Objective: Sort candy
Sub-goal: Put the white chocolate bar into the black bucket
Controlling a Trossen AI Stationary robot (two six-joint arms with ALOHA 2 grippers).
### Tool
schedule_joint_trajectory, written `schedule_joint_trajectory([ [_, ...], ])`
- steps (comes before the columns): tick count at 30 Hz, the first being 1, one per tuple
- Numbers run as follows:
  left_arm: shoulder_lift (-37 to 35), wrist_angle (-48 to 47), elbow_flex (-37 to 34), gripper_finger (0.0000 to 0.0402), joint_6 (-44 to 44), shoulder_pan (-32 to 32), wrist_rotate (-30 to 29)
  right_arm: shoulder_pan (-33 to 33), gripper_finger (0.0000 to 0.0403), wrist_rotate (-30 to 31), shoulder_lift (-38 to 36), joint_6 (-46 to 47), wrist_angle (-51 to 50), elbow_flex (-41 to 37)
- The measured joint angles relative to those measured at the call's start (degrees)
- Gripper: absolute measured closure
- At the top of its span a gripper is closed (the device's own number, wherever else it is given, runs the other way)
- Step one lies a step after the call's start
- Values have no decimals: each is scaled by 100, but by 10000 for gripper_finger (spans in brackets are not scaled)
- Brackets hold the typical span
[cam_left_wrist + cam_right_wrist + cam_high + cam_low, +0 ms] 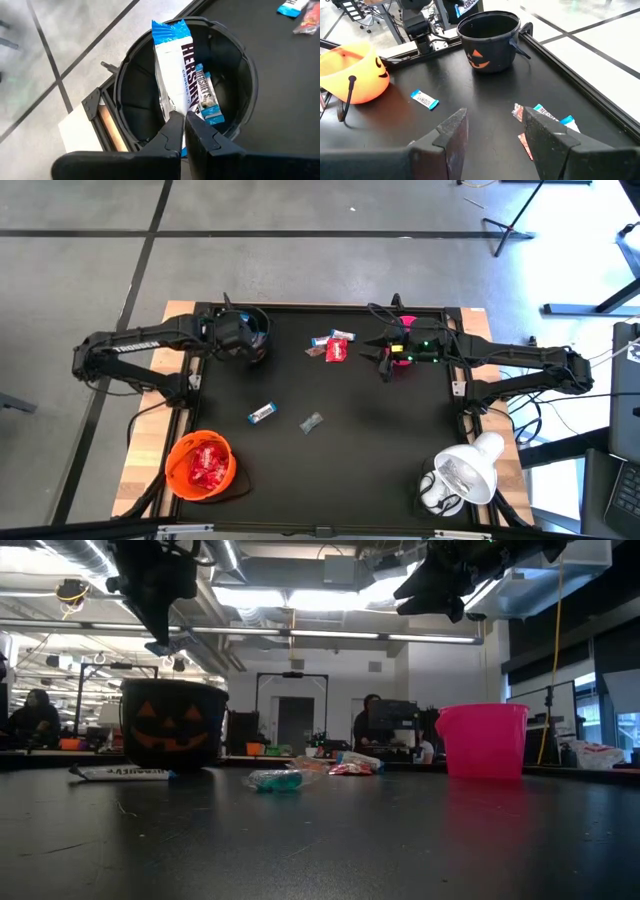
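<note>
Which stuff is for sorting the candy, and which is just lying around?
For the job:
- blue-and-white wrapped candy bar, held in the shut left gripper
- loose wrapped candies
- black pumpkin-face bowl
- orange plastic bowl
- pink plastic bowl
- open right gripper

Just lying about:
- white domed lamp
- tripod stand

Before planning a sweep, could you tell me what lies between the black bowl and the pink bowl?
In the high view, a small cluster of candy lies on the table between the black bowl and pink bowl.
</note>
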Motion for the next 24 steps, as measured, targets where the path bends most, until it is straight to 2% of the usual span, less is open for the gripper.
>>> schedule_joint_trajectory([
  [5,-2,85,0,400,92,246,-27,1,217,0,0,0,-9,0],
  [8,-4,114,0,386,312,398,28,-1,217,0,0,0,-17,0],
  [13,-4,120,0,332,486,522,124,1,217,0,0,0,-20,0],
  [19,-4,176,0,269,650,519,-34,1,217,0,0,0,-17,0],
  [21,-4,325,2,260,711,501,352,0,217,0,0,0,-17,0],
  [24,-4,783,2,258,982,284,1693,1,217,0,0,0,-15,-2],
])
